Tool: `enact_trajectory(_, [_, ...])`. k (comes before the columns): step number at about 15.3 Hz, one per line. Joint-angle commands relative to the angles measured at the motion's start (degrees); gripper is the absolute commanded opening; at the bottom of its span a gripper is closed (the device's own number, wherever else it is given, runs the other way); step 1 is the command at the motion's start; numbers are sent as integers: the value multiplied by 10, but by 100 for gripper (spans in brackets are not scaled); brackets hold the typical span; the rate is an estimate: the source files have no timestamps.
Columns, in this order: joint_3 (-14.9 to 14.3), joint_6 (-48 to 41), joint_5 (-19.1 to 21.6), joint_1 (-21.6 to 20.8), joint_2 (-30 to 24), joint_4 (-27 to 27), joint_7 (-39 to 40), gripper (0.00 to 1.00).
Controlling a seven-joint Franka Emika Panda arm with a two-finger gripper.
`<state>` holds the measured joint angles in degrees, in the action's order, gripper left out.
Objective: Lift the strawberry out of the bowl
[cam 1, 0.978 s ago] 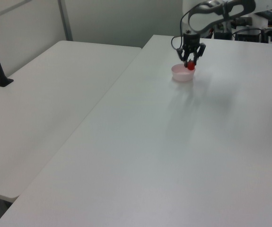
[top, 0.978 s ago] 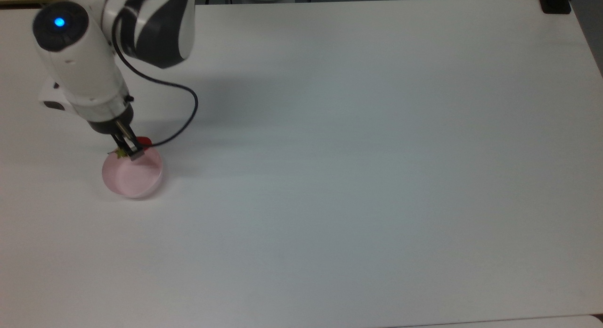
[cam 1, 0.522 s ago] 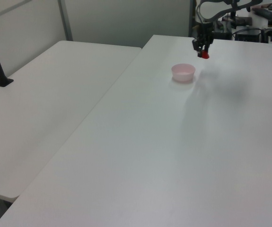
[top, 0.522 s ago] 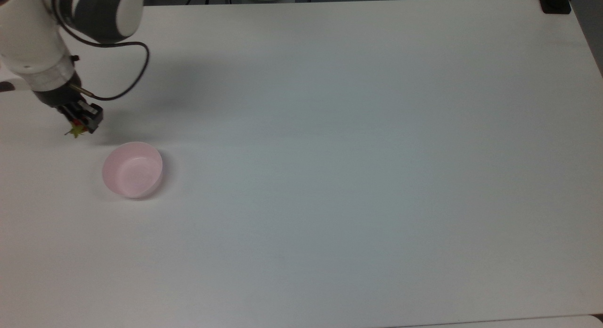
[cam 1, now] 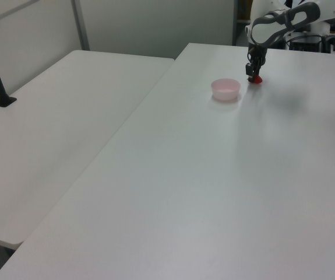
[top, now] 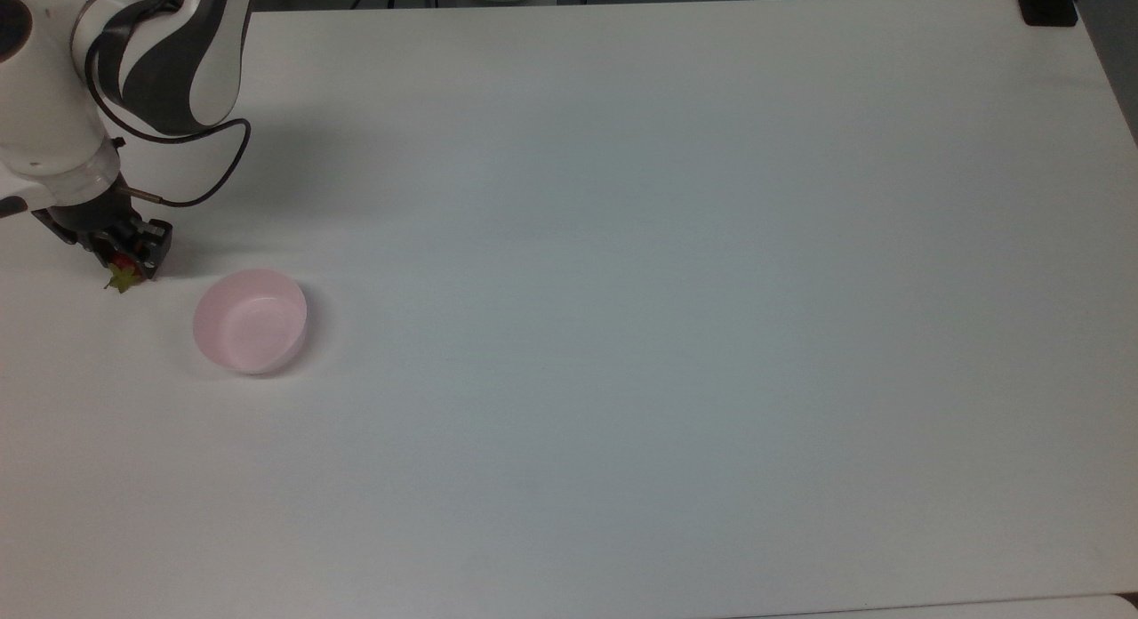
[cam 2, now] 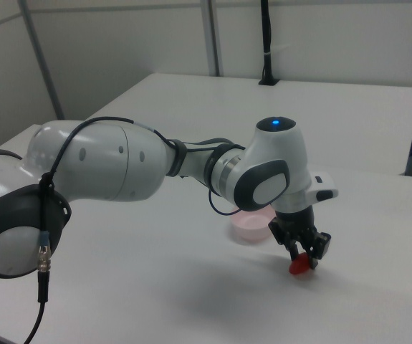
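Just strawberry (cam 2: 301,264) in hand (cam 2: 304,252), beside bowl (cam 2: 251,223)

Strawberry (top: 122,276) out of bowl (top: 252,321): one second ago at bowl rim in jaws, now in opening gripper (top: 127,261) well clear of bowl, toward top view's left. Since half second ago, gripper lower, strawberry close above bench (top: 622,334) in left view and right view. Arm swung toward top view's left edge. Bowl interior now bare.

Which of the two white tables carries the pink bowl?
The table on the left view's right, where the bowl sits; the adjoining table carries a black post.
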<state>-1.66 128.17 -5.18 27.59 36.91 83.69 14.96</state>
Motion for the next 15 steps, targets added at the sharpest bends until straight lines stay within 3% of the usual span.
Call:
enact_trajectory(1, [1, 3, -1, 9, -17, 10, 7, 100])
enact_trajectory(5, [10, -82, 2, 0, -76, 5, 0, 100])
enact_trajectory(9, [23, -177, 5, -53, -158, 5, -65, 100])
enact_trajectory(15, [16, -306, -6, -218, -234, 6, -237, 100])
